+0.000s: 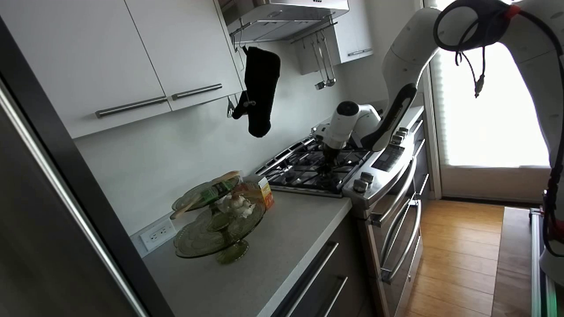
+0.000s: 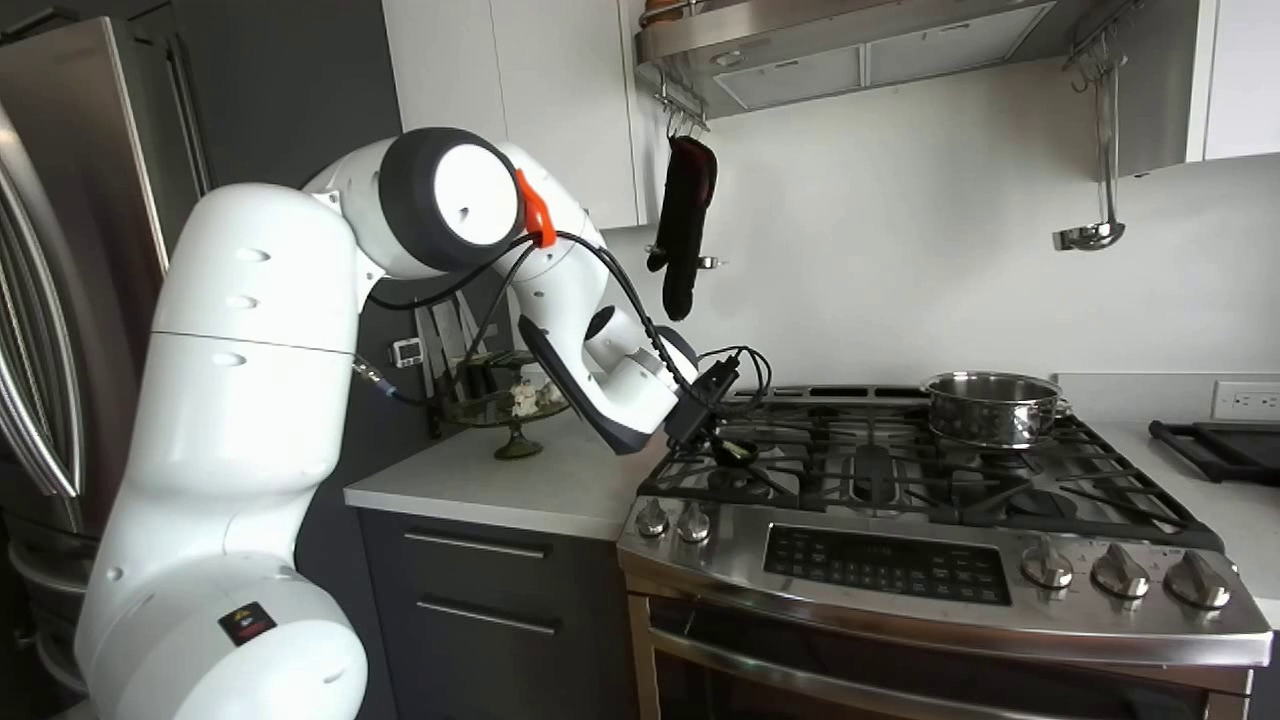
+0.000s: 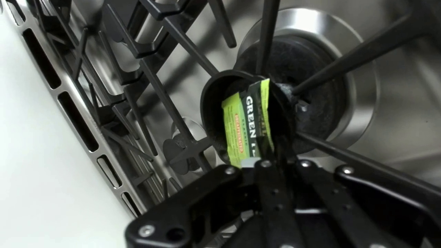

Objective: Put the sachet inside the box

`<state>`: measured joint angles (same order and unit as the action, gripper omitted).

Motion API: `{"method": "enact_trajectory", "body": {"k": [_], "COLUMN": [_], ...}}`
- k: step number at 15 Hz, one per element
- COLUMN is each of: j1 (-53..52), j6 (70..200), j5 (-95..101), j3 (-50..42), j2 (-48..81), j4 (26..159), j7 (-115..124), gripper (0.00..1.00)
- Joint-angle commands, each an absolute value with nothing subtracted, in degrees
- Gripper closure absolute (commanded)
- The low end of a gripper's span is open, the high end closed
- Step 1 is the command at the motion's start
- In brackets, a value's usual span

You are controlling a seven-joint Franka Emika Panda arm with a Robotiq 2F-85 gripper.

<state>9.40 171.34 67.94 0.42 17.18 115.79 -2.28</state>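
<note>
At the left end of the gas cooktop (image 2: 873,478), in an exterior view, the white robot arm (image 2: 265,300) bends down to a round black cup (image 3: 215,100). A green tea sachet (image 3: 248,124), lime and black, lies tilted inside that cup in the wrist view, its printed face toward the camera. The gripper (image 3: 278,146) reaches in from the near side; its fingers stand close together, but the dark tips merge with the cup, so I cannot tell whether they have hold of its wall, the sachet or nothing.

Well apart, on the pale tabletop (image 1: 295,220) in an exterior view, a small glass cake stand (image 1: 188,196) stands over a larger glass cake stand (image 1: 198,242). The small one bears a green packet (image 1: 218,189) and a wooden utensil (image 1: 225,177); white garlic-like bulbs (image 1: 238,203) lie on the larger, with an orange-and-white carton (image 1: 266,196) just beside it. Far right on the cooktop sits a steel pot (image 2: 985,412).
</note>
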Motion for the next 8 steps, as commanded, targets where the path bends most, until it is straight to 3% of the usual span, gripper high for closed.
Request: {"method": "enact_trajectory", "body": {"k": [1, 8], "j1": [9.5, 9.7], "j6": [172.6, 171.9], "j5": [69.1, 67.1], "j3": [0.0, 0.2], "j2": [18.2, 15.4], "j4": [114.8, 116.4], "j7": [-2.1, -0.8], "gripper": [1.0, 1.0]}}
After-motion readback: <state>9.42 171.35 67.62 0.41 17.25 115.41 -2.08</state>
